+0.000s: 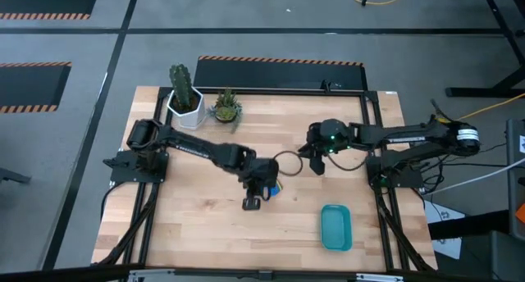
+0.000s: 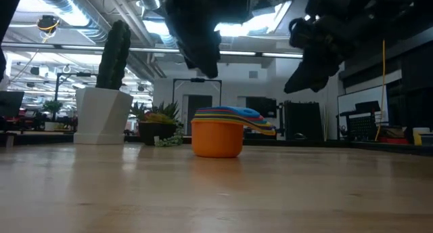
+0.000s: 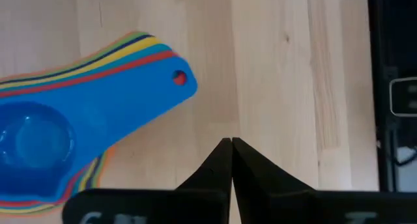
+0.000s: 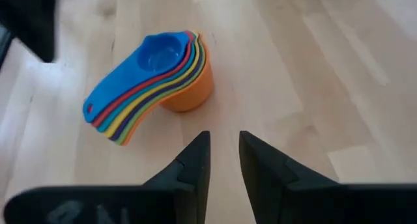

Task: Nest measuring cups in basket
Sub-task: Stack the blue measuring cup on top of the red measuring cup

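Note:
The measuring cups [image 4: 156, 74] sit nested in one stack, the orange one outermost with its bottom on the bare wood and a blue one on top. Their handles [image 3: 140, 74] fan out to one side. The stack also shows in the low view [image 2: 220, 135] and the high view [image 1: 276, 187], near the table's middle. The teal basket [image 1: 335, 227] lies apart from it, near the front right. My left gripper [image 3: 231, 144] hovers shut just beside and above the stack [image 1: 256, 198]. My right gripper [image 4: 223, 142] stands to the stack's right, raised, its fingers slightly apart with nothing between them.
A white pot with a cactus [image 1: 184, 97] and a small plant [image 1: 225, 108] stand at the table's far left. A dark cable loop [image 1: 287, 163] hangs between the two arms. Bare wood lies between the stack and the basket.

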You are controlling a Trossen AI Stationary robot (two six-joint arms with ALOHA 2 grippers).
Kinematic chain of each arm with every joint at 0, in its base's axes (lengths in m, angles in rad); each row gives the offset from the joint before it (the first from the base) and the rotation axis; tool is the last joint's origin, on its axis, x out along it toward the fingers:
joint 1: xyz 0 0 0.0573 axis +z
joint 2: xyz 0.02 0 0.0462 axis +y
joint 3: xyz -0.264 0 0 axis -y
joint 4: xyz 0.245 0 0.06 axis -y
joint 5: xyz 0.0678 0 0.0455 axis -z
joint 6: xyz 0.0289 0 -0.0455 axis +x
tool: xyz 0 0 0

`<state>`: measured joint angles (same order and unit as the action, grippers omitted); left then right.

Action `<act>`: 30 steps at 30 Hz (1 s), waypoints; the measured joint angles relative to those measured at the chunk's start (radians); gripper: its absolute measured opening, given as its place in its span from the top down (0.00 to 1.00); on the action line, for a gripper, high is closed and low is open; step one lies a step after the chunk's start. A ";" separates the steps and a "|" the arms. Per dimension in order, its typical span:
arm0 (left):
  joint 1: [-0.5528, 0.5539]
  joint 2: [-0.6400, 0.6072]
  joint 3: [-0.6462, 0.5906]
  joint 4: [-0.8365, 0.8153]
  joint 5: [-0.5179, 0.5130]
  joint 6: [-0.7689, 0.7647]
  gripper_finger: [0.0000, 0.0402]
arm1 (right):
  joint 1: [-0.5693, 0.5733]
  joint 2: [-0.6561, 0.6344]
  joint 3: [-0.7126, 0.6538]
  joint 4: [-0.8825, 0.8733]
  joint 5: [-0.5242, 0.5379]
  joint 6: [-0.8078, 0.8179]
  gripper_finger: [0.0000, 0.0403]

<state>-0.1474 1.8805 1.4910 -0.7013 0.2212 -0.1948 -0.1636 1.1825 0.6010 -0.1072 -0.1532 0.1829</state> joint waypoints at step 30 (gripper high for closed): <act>-0.048 0.098 -0.002 0.062 -0.260 -0.005 0.99 | 0.086 0.484 0.002 0.427 -0.013 0.080 0.79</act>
<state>-0.1954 1.9781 1.4895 -0.6391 -0.0387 -0.1993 -0.0777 1.6670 0.6025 0.3196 -0.1660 0.2626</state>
